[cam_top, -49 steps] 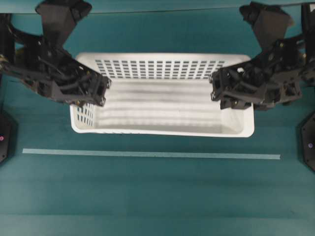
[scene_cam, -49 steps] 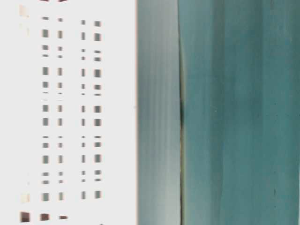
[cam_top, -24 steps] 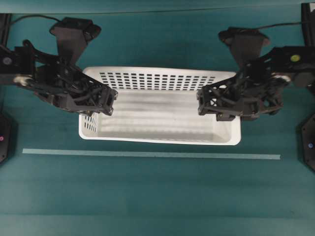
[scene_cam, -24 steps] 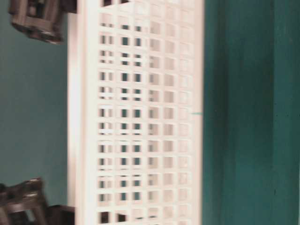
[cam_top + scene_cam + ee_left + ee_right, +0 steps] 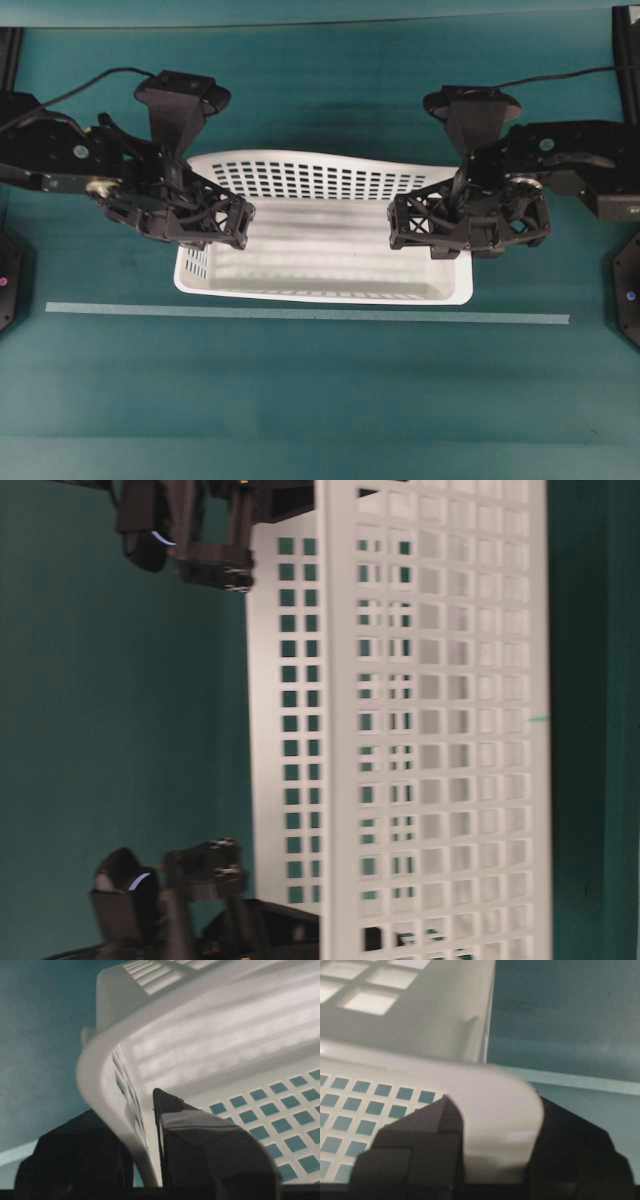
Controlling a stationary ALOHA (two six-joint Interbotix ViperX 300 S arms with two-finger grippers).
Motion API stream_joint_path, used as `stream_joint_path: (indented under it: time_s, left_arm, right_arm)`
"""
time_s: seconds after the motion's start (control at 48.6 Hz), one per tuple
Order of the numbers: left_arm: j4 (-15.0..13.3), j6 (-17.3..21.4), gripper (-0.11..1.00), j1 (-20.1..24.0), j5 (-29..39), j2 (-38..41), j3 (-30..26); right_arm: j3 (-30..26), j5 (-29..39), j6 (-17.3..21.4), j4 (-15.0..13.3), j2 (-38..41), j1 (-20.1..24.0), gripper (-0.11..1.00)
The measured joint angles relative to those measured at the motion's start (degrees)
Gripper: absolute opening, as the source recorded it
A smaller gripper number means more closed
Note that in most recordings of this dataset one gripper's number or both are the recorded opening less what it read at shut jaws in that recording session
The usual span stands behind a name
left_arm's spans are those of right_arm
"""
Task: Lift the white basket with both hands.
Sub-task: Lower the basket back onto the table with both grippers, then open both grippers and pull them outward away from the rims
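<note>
Here the white basket [image 5: 325, 240] is sitting between the two arms, its long sides running left to right over the teal counter [image 5: 320, 400], with a pale tape line [image 5: 300, 315] lying on the counter just near of it. The left end effector [image 5: 215, 215] is clenching the basket's left end wall: in the left wrist view one black finger [image 5: 200, 1145] is pressing inside the wall and the other is sitting outside it, the rim [image 5: 105, 1110] running between them. The right end effector [image 5: 425, 222] is grasping the right end in the same way, its fingers [image 5: 415, 1145] straddling the rounded rim [image 5: 495, 1110]. The far rim is bowing outward in the middle. Nothing is showing inside the basket but its striped solid bottom.
</note>
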Motion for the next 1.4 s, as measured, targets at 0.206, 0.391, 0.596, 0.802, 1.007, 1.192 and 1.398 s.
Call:
stream_joint_path:
  time_s: [0.206,0.391,0.596,0.802,1.007,1.192,1.398]
  left_arm:
    - [0.1,-0.6,0.08,0.0,-1.8,1.1,1.6]
    - [0.1,-1.0,0.06,-0.1,-2.7,1.1,3.1]
    - [0.0,-1.1,0.06,-0.3,-4.5,1.1,4.1]
    - [0.1,-1.1,0.06,-0.7,-5.5,1.8,4.4]
    - [0.0,-2.2,0.06,-1.6,-5.7,2.3,4.4]
    - [0.0,-3.7,0.06,-1.9,-5.9,2.4,4.6]
    - [0.1,-3.8,0.06,-1.8,-8.3,2.4,5.5]
  right_arm:
    - [2.3,-4.7,0.0,0.2,1.3,0.4,0.19]
    - [3.8,-8.0,-0.3,0.5,1.9,0.8,0.19]
    - [4.0,-8.4,-0.4,0.6,2.1,0.8,0.19]
    - [4.0,-8.5,-0.4,1.0,2.5,0.9,0.19]
    - [4.0,-8.4,-0.4,1.1,2.6,1.1,0.19]
    - [4.0,-8.4,-0.9,1.2,2.9,1.1,0.19]
    - [4.6,-8.5,-1.0,1.8,3.3,1.1,0.19]
